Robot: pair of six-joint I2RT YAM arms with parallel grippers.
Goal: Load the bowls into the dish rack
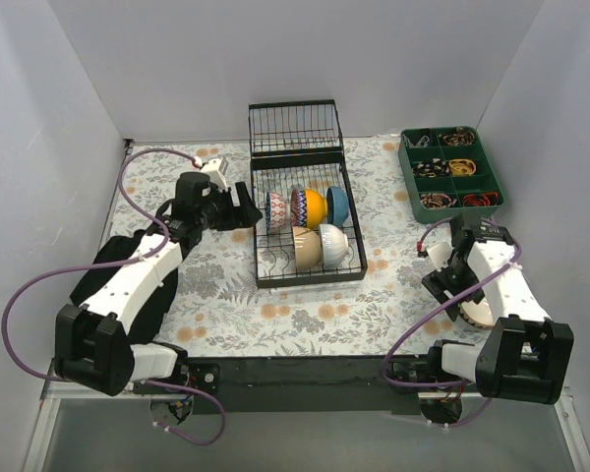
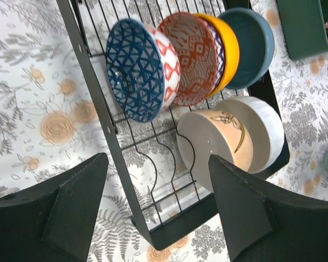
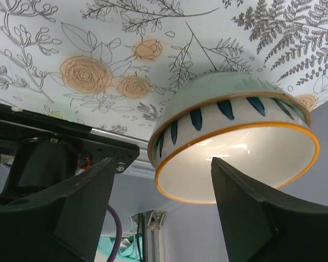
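My right tool (image 3: 161, 164), open, faces the last two loose bowls, nested; next I should grip one by its rim. My left tool (image 2: 157, 157) is open, empty.

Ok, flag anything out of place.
Two nested bowls, a striped one in a pale green one, sit outside the dish rack, on the table by the right arm near the front edge; the other six bowls stand racked.

- The black wire dish rack (image 2: 180, 226) lies just past the left fingers (image 2: 60, 218).
- Farthest from them, four bowls stand on edge in a row: blue crisscross bowl (image 2: 136, 71), red-patterned bowl (image 2: 188, 54), yellow bowl (image 2: 230, 49), dark blue bowl (image 2: 254, 43).
- A cream bowl (image 2: 208, 150) and a white bowl (image 2: 262, 131) stand on edge closer.
- A striped bowl (image 3: 229, 142), orange-rimmed, sits in a pale green bowl on the surface (image 3: 98, 71) just past the right fingers (image 3: 251, 218).
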